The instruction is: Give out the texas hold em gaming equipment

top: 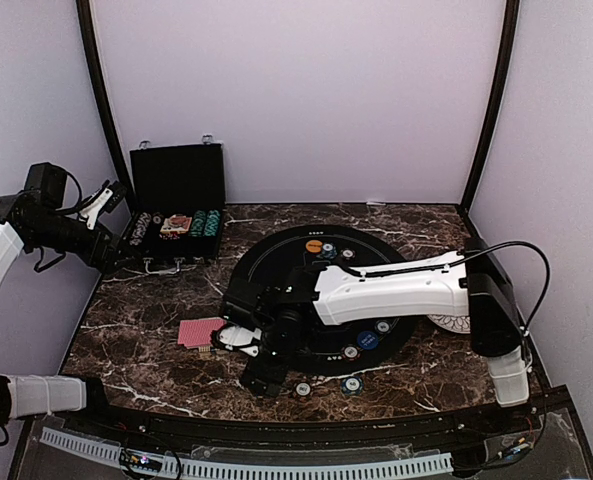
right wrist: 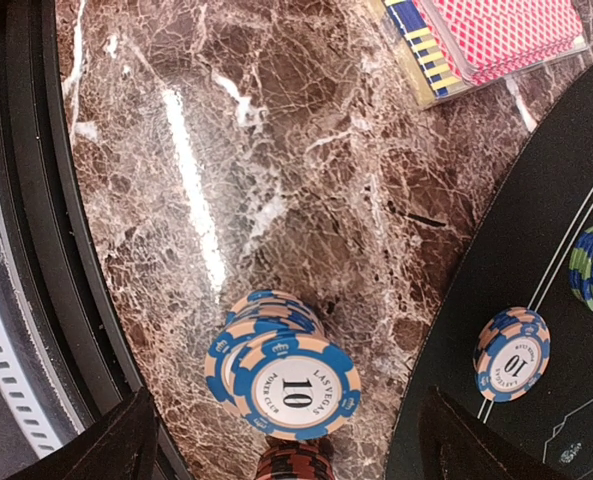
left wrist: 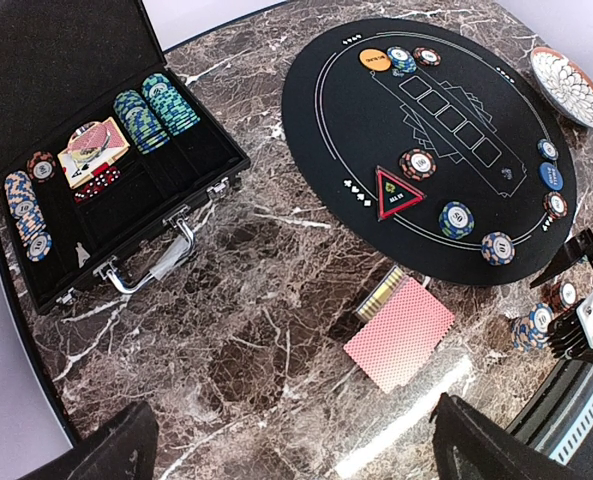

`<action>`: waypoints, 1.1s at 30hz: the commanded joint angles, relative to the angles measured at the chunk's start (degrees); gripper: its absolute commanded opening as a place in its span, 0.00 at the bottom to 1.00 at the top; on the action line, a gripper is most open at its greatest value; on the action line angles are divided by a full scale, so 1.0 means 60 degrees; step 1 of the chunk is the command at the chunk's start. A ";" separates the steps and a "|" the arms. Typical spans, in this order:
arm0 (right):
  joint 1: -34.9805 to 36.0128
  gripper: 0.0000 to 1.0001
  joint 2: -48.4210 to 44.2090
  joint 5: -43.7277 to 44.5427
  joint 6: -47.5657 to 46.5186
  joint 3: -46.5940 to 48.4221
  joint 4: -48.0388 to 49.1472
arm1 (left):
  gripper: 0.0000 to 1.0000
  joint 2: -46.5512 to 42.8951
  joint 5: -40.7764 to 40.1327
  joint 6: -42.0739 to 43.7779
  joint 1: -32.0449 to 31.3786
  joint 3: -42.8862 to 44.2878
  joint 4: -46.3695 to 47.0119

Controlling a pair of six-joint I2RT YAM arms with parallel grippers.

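Marble (right wrist: 306,200) btwn chip stack (right wrist: 281,375), cards (right wrist: 506,35) (apart)

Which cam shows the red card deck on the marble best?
Left wrist: the deck lies whole and unobstructed, with its side edge visible too. Top external shows it whole but small. Right wrist catches only one end at the top of frame.

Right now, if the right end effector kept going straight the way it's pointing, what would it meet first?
Most likely the blue-and-peach chip stack standing on the marble table. It sits straight ahead, centred between the open fingers of the right end effector. How far off it is, I can't judge.
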 commanded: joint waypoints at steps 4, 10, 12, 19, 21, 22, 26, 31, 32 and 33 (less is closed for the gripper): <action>-0.0002 0.91 0.0386 -0.0160 -0.0086 0.0134 0.0300 | 0.99 -0.0193 0.0112 0.0132 -0.0036 0.0261 -0.0330; -0.0004 0.88 0.0518 -0.0266 -0.0310 0.0218 0.0331 | 0.99 -0.0245 0.0071 0.0147 -0.0038 0.0243 -0.0328; 0.0006 0.86 0.0569 -0.0311 -0.0316 0.0267 0.0334 | 0.99 -0.0249 0.0057 0.0160 -0.0036 0.0219 -0.0311; 0.0003 0.76 0.0716 -0.0403 -0.0283 0.0398 0.0313 | 0.99 -0.0263 0.0036 0.0151 -0.0036 0.0209 -0.0298; -0.0003 0.74 0.0725 -0.0411 -0.0283 0.0413 0.0293 | 0.99 -0.0264 0.0023 0.0159 -0.0039 0.0209 -0.0294; 0.0005 0.73 0.0724 -0.0403 -0.0283 0.0412 0.0288 | 0.99 -0.0264 0.0029 0.0160 -0.0045 0.0209 -0.0294; -0.0004 0.67 0.0719 -0.0378 -0.0297 0.0403 0.0291 | 0.99 -0.0278 0.0037 0.0159 -0.0045 0.0161 -0.0273; -0.0005 0.59 0.0732 -0.0394 -0.0312 0.0423 0.0302 | 0.99 -0.0313 0.0025 0.0155 -0.0038 0.0097 -0.0252; 0.0001 0.57 0.0748 -0.0396 -0.0320 0.0430 0.0313 | 0.99 -0.0318 0.0022 0.0151 -0.0040 0.0094 -0.0258; -0.0002 0.56 0.0749 -0.0396 -0.0326 0.0440 0.0308 | 0.99 -0.0332 0.0017 0.0148 -0.0038 0.0093 -0.0254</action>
